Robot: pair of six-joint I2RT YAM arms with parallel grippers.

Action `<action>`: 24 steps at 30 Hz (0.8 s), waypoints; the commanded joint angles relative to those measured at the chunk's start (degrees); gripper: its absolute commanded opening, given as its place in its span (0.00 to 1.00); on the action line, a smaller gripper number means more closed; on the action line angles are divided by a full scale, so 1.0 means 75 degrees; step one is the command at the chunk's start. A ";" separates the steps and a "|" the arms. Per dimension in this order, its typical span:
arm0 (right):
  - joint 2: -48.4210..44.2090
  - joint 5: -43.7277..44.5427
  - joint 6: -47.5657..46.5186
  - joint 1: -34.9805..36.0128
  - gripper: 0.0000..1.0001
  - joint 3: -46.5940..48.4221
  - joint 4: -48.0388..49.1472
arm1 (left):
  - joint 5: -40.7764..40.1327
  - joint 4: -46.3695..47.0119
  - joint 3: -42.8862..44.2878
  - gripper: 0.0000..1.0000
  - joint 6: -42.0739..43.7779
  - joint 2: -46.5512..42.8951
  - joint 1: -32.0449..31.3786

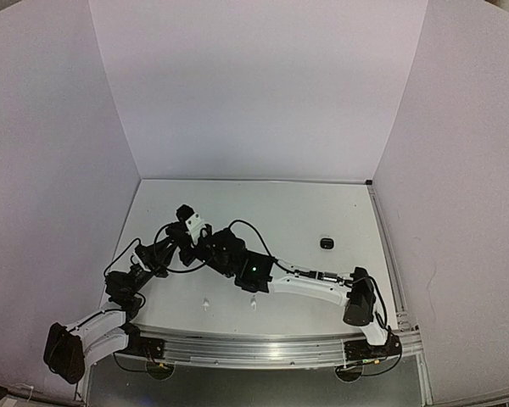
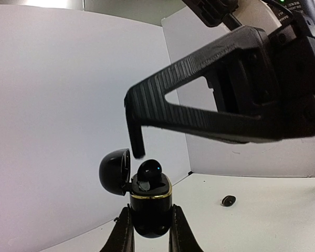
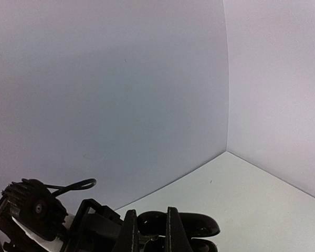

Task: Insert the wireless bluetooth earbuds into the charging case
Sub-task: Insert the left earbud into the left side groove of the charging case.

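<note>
My left gripper [image 2: 150, 211] is shut on a black charging case [image 2: 150, 207] with a gold rim and holds it upright off the table. The case's lid [image 2: 114, 171] hangs open to the left. A black earbud [image 2: 149, 173] sits in the case's top and sticks up out of it. My right gripper [image 3: 150, 223] hovers right over the case, jaws slightly apart. One of its fingertips [image 2: 138, 147] ends just above the earbud without touching it. Another black case [image 1: 326, 243] lies on the table to the right, and it also shows in the left wrist view [image 2: 228, 200].
Two small white things [image 1: 205, 301] [image 1: 253, 302] lie on the table [image 1: 322, 212] near the front rail. White walls close the table in on the left, back and right. Both arms cross in the left-centre [image 1: 229, 254], with cables looping around them.
</note>
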 commanded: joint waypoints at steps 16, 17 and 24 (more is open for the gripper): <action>-0.0372 -0.0015 0.0536 -0.0128 0.00 -0.0363 0.0470 | -0.0008 0.0226 0.0232 0.00 -0.0100 -0.0027 -0.0022; -0.0345 -0.0036 0.0571 -0.0129 0.00 -0.0356 0.0470 | -0.0008 0.0220 0.0232 0.00 -0.0097 -0.0034 -0.0019; -0.0170 -0.0134 0.0754 -0.0140 0.00 -0.0294 0.0453 | 0.0004 0.0241 0.0241 0.00 -0.0086 -0.0012 -0.0019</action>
